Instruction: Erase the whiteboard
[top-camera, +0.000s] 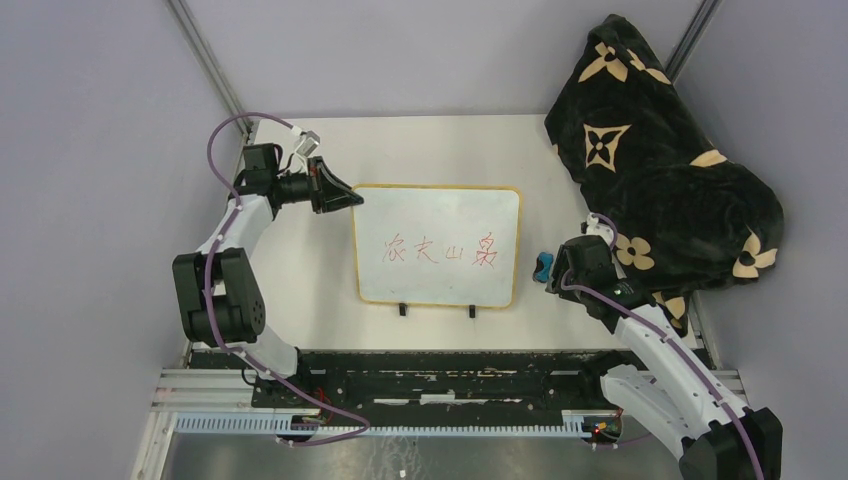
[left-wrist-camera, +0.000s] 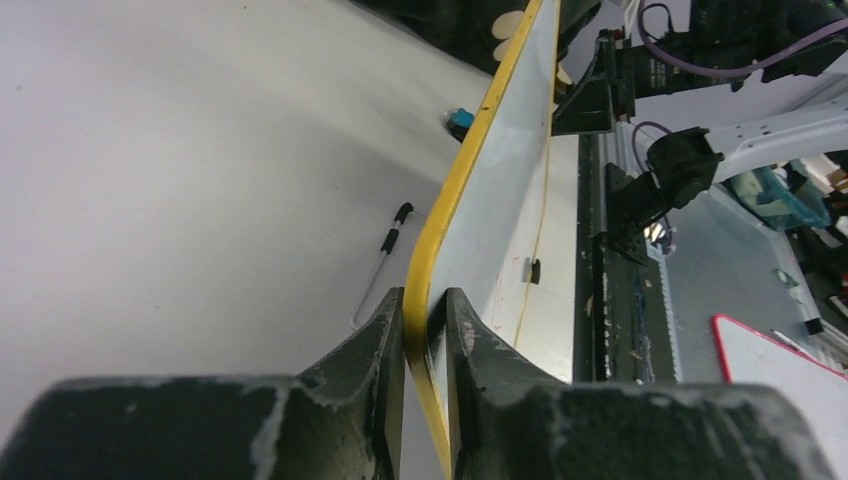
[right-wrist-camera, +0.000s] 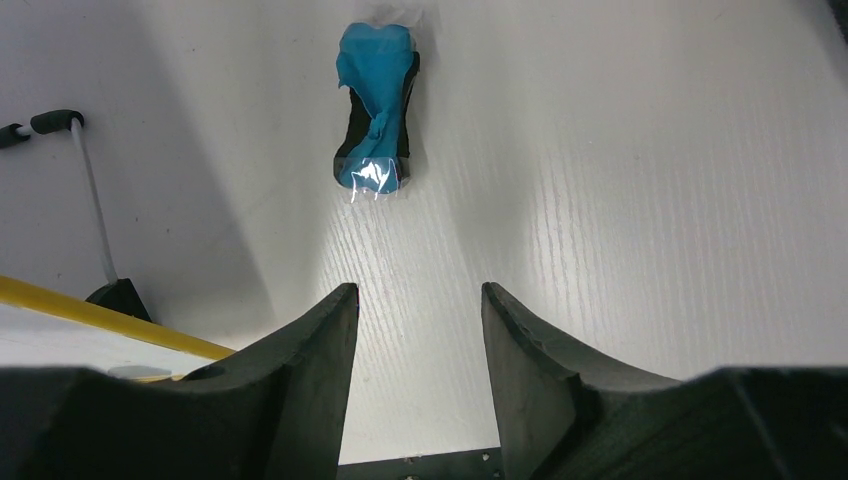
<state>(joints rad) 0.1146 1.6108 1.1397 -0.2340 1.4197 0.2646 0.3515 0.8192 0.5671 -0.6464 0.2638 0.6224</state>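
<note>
One whiteboard (top-camera: 437, 215), tilted on counter (top-camera: 310, 285) centre: white face, thin yellow rounded frame (left-wrist-camera: 470, 160), four red handwritten characters (top-camera: 440, 250), two black feet (top-camera: 402, 309) on near edge. Left pincer (left-wrist-camera: 425, 298) clenched on frame at far left corner, one finger each side. Right pincer (right-wrist-camera: 418, 295) released, half open, just right of whiteboard, near one blue-black eraser (right-wrist-camera: 377, 110). One black flower-patterned blanket (top-camera: 660, 170), far right.

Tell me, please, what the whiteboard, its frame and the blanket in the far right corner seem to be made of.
The whiteboard looks like a smooth, glossy coated panel: it bears red marker writing. Its frame looks like yellow plastic, rounded and evenly shiny, though painted metal is possible. The blanket looks like soft plush fabric: matte, lying in deep folds.
</note>
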